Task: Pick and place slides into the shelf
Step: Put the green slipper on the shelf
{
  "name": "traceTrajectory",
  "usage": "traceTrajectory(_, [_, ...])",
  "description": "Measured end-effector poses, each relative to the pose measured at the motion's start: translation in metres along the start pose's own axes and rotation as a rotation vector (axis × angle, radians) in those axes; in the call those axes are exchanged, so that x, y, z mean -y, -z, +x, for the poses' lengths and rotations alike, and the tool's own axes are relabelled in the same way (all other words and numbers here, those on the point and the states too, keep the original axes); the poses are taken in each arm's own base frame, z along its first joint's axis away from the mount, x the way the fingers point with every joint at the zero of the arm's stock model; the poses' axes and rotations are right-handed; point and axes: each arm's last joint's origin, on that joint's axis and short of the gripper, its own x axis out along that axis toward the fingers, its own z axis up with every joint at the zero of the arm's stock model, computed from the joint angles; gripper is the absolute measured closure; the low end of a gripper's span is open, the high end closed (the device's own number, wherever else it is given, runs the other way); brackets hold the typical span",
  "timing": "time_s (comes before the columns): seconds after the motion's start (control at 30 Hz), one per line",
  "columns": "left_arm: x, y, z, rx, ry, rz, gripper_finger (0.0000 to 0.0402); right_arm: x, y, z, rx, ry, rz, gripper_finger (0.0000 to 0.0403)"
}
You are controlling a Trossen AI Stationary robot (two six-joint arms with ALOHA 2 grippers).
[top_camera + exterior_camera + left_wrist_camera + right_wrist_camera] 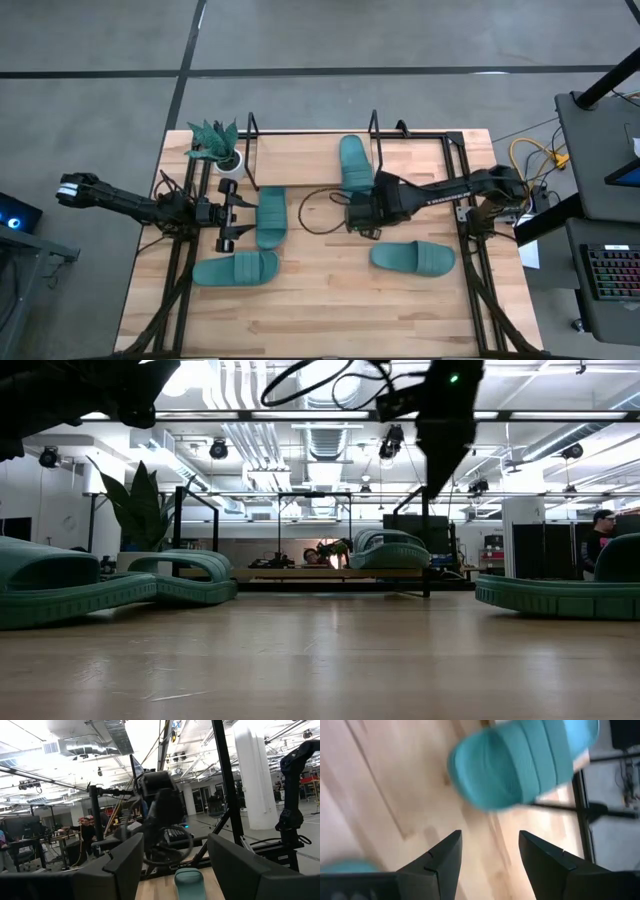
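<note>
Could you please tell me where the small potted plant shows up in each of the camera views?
High view: the plant stands at the table's far left corner, just left of the shelf.
Low view: its leaves rise at the left, behind the sandals.
Left wrist view: not in it.
Right wrist view: not in it.
Shared landmark: the shelf's black end post beside the plant, seen in the high and low views.

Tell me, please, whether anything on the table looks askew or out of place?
Yes: only one slide sits on the shelf. Three lie scattered at differing angles: one by the left end effector, one near the front, one right.
</note>
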Motion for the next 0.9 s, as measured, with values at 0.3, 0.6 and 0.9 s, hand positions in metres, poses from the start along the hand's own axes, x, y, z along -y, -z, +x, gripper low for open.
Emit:
traceTrajectory(0.3, [0.0,0.0,0.0,0.0,0.0,0.0,0.0198,-0.022,0.029,-0.021,-0.147,-0.018,0.27,0.0216])
traceTrajectory(0.6, [0.0,0.0,0.0,0.001,0.0,0.0,0.0198,-0.03,0.051,-0.02,-0.42,-0.02,0.537,0.0216])
traceTrajectory(0.9, [0.0,-0.001,0.0,0.006,-0.001,-0.001,0.0198,-0.046,0.069,0.008,-0.691,0.03,0.615,0.0216])
